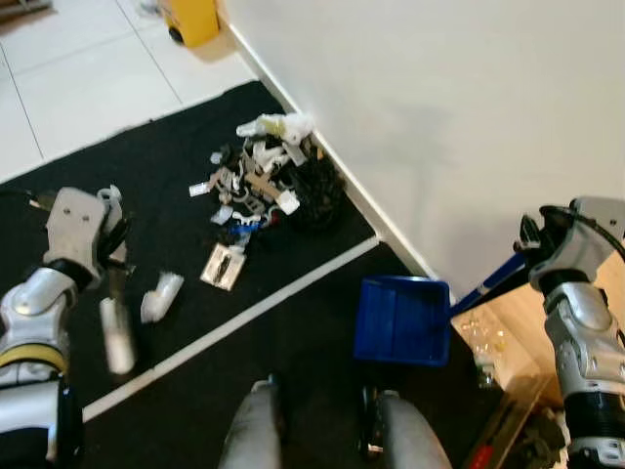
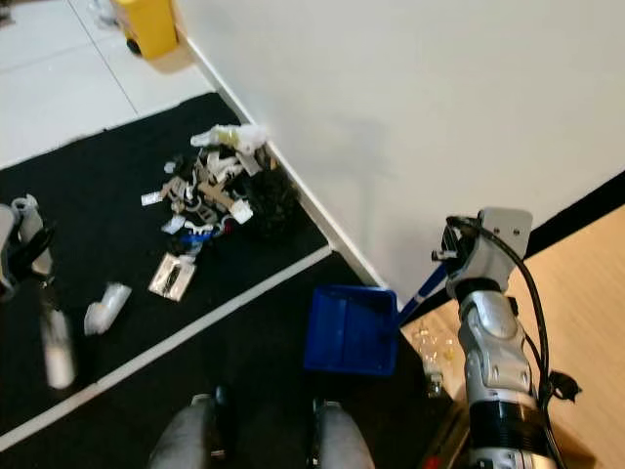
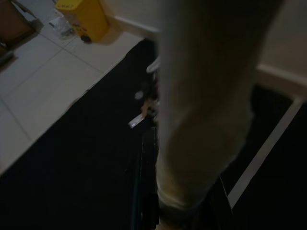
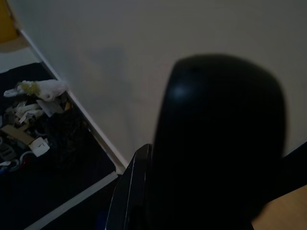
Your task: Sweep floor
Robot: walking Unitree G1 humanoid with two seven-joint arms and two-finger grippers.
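My head camera shows a trash pile (image 1: 262,181) by the wall and my blue dustpan (image 1: 401,319). My left wrist camera shows a yellow bin (image 3: 81,18). Both pincers are closed on handles.

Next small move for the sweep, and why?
Probably sweep the stray wrapper with the left pincer's brush across the white line toward the blue dustpan, held by the right pincer. The pan sits apart from the pile, and the stray wrapper lies between the brush and the pan.

yellow bin (image 1: 190,20) stands on white tiles (image 1: 68,78) beside wall (image 1: 439,107).
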